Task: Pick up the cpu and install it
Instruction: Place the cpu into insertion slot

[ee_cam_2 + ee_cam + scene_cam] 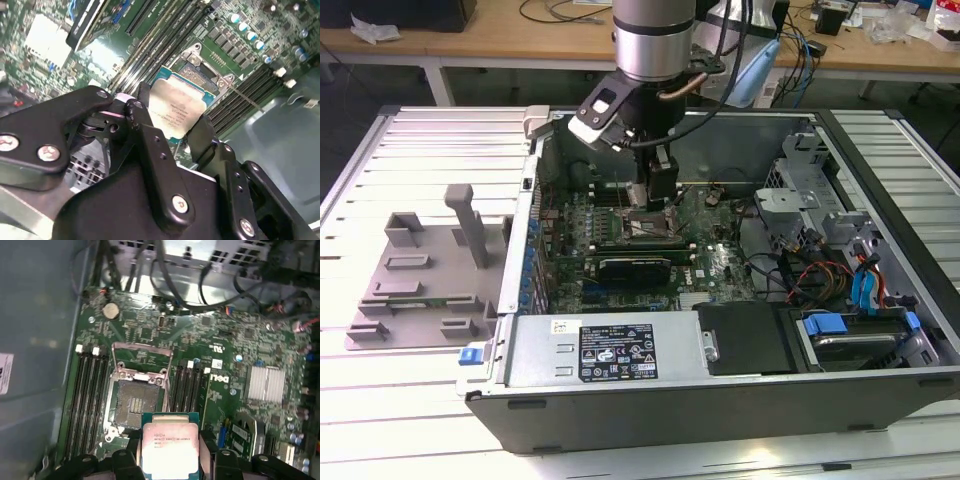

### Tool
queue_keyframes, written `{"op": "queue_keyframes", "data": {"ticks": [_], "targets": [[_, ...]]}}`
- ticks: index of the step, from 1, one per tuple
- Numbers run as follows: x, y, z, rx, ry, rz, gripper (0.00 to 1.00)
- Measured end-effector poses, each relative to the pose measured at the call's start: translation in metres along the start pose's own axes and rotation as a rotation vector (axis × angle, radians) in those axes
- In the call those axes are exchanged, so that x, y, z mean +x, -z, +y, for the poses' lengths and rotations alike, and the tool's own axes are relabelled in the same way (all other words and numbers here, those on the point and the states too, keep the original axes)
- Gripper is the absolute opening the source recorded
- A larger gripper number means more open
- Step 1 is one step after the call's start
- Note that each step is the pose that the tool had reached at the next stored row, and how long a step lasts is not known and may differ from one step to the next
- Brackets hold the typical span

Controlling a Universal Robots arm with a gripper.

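My gripper [658,198] hangs inside the open computer case, low over the motherboard [720,265]. It is shut on the cpu [170,447], a small square chip with a silvery top held by two opposite edges. In the second wrist view the black fingers [143,120] clamp the cpu [175,111] from both sides. The open socket [135,407], with its metal frame raised, lies on the board just beside and below the chip. The chip is held slightly off to one side of the socket, not seated in it.
A grey plastic tray [420,280] with upright blocks sits outside the case on the exterior view's left. Memory slots [87,390] flank the socket. A heatsink [267,385], drive cage [800,185] and loose cables [820,275] crowd the case's other side.
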State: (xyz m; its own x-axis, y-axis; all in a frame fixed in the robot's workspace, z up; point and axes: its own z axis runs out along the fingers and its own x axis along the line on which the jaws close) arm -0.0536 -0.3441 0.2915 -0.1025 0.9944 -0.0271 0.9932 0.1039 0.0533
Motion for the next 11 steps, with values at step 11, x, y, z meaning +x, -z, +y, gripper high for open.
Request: {"op": "queue_keyframes", "data": {"ticks": [11], "targets": [[0.0065,-0.0194,-0.0004,-0.0101,-0.060,-0.0042,0.54]]}}
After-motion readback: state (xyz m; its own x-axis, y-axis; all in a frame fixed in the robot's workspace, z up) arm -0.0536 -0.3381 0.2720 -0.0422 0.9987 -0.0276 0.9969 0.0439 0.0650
